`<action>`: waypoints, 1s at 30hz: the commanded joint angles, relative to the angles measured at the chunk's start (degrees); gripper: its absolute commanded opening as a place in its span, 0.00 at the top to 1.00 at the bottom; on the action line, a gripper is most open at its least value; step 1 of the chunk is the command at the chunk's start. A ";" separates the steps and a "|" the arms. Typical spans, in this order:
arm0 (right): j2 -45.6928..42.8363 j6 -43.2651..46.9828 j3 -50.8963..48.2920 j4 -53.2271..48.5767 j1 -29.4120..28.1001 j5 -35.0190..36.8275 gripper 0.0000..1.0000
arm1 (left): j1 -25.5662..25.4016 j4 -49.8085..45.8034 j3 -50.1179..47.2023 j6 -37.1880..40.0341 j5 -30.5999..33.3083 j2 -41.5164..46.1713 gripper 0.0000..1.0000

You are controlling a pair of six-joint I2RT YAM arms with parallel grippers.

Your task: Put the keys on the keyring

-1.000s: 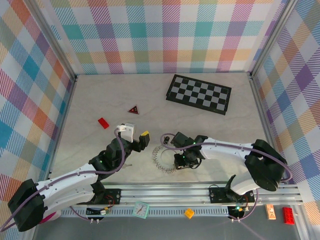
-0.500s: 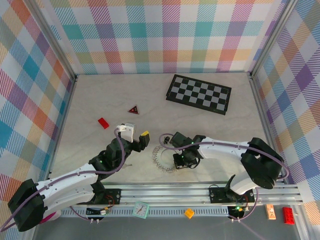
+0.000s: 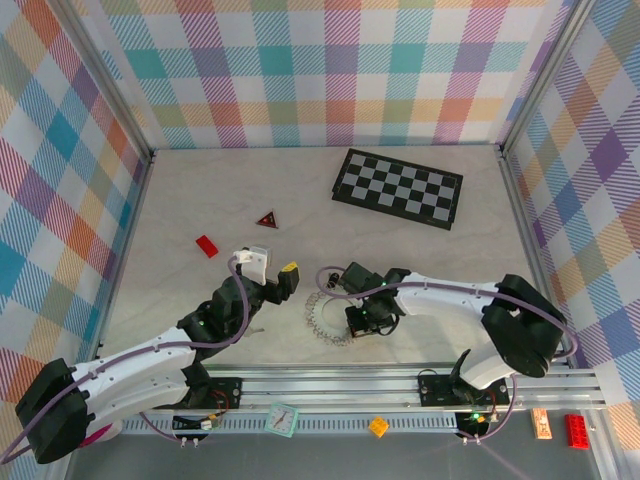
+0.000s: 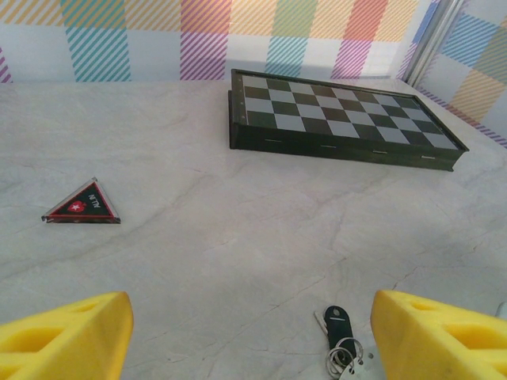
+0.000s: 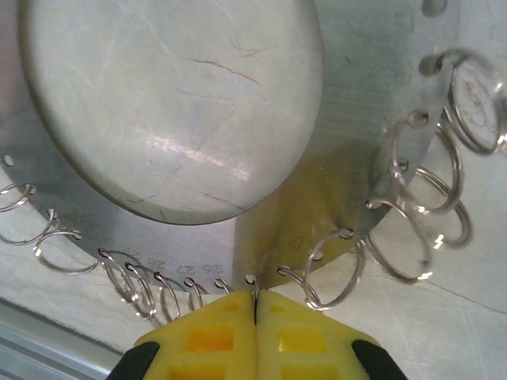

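Note:
The keyring [image 3: 322, 317] is a flat grey metal ring lying near the table's front, with small wire loops along its rim [image 5: 360, 111]. My right gripper [image 5: 255, 307] is shut at that rim, its yellow fingers pinching one thin wire loop; from above it [image 3: 358, 322] sits at the ring's right side. One key with a black tag [image 4: 339, 323] lies just behind the keyring [image 3: 329, 278], with small rings bunched at its near end. My left gripper [image 4: 249, 321] hovers open to the left of that key [image 3: 289, 276], holding nothing.
A folded chessboard [image 3: 398, 188] lies at the back right [image 4: 341, 119]. A red triangle [image 3: 266, 219] and a red brick [image 3: 206, 246] lie to the left; the triangle [image 4: 82, 210] is ahead-left of my left gripper. Checked walls close in three sides.
The right gripper's jaws have closed onto a wire loop at the keyring's rim. The left arm has not moved.

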State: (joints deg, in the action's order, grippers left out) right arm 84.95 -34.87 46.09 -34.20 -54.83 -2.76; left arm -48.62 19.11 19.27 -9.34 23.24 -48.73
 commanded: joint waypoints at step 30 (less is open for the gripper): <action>-14.99 47.03 -0.66 31.42 10.42 -19.46 1.00 | 9.40 -4.39 6.57 20.88 -38.76 -6.85 0.52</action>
State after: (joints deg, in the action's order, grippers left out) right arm 70.98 6.87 45.74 -7.09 -44.91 -15.27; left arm -40.18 11.94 23.53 7.57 -7.55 -53.76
